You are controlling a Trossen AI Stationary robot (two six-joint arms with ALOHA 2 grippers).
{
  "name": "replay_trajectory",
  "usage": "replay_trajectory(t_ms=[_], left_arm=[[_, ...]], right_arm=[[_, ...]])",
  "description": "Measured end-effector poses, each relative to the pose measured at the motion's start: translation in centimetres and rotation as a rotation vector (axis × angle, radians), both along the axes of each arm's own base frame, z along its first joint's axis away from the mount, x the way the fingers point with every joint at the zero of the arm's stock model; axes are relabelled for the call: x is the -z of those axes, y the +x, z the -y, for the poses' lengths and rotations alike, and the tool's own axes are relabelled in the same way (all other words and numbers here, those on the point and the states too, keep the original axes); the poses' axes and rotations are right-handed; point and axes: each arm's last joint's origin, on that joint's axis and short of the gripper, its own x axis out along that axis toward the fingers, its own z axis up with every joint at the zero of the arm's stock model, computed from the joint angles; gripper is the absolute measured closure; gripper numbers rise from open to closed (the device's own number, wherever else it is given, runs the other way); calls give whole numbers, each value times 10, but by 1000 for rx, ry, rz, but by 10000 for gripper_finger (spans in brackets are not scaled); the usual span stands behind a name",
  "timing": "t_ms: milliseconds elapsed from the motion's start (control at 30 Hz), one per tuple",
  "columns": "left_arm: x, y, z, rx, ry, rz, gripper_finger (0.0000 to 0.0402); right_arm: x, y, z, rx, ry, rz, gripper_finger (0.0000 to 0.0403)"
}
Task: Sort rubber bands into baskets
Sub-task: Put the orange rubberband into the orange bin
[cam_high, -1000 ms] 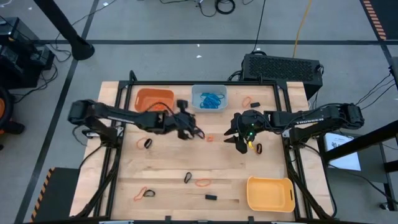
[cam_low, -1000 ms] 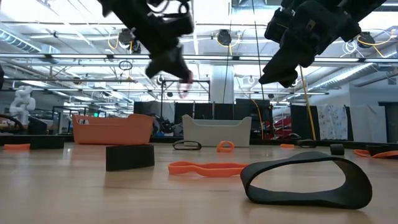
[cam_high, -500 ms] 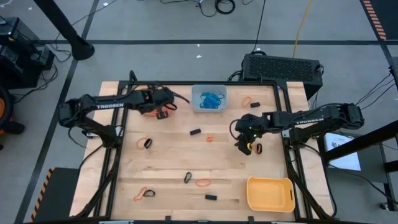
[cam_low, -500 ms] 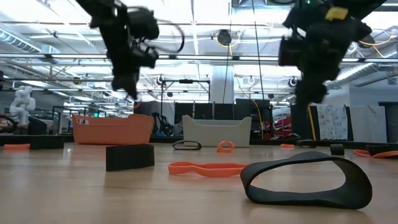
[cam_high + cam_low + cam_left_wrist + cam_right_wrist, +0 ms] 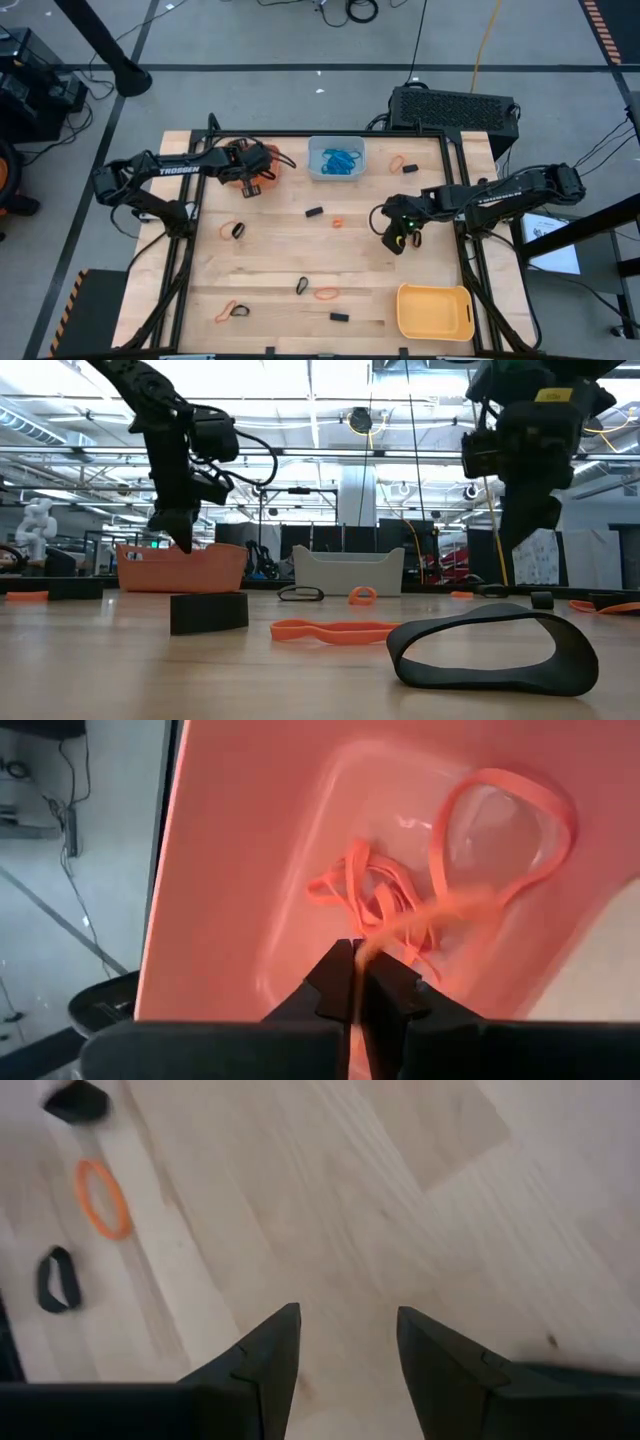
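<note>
Hovering over the orange basket (image 5: 243, 158) at the table's eleven o'clock, your left gripper (image 5: 252, 183) points down into the tub with its jaws pinched nearly together. In the left wrist view an orange strand seems to trail from between the fingertips (image 5: 335, 982) toward the orange rubber bands (image 5: 385, 905) heaped on the basket floor; the strand is blurred, so you cannot be sure it is gripped. One larger orange loop (image 5: 505, 830) lies spread against the basket wall beyond the heap.

Your right gripper (image 5: 394, 240) hangs above the board at about three o'clock, jaws apart and gripping nothing, with bare wood between its fingers (image 5: 262, 1365). A black rubber band (image 5: 415, 238) lies just beside it on the three o'clock side. Toward nine o'clock from it sit a small orange band (image 5: 338, 222) and a short black piece (image 5: 314, 212).

The pale blue-grey basket (image 5: 336, 157) stands at twelve o'clock with blue bands (image 5: 340, 159) inside. The yellow basket (image 5: 435, 311) sits at five o'clock, its long axis running across the table. Along the six o'clock edge, an orange band (image 5: 327, 294) lies flattened with its long axis left to right, next to a black loop (image 5: 302, 286) angled steeply. Another black loop (image 5: 238, 230) rests at nine o'clock.
</note>
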Motion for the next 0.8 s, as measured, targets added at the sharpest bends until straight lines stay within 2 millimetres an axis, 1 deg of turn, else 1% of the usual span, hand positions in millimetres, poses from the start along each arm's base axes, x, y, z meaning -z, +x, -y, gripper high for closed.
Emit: replay_trajectory(t_ms=[133,300,433,567,700,800], left_arm=[[2,0,-1,-22,14,22,370],[0,1,-4,-50,93,13,352],[-1,3,-5,-51,107,38,332],[-1,3,-4,-92,102,60,290],[-1,2,-4,-94,97,51,236],[-2,3,-4,-92,96,48,206]], right_arm=[[-3,4,0,-1,1,49,243],[-3,4,0,-3,0,55,243],[-3,4,0,-20,-10,58,243],[-3,4,0,-34,-14,60,243],[-3,4,0,-45,-20,62,243],[-3,4,0,-46,-20,62,243]])
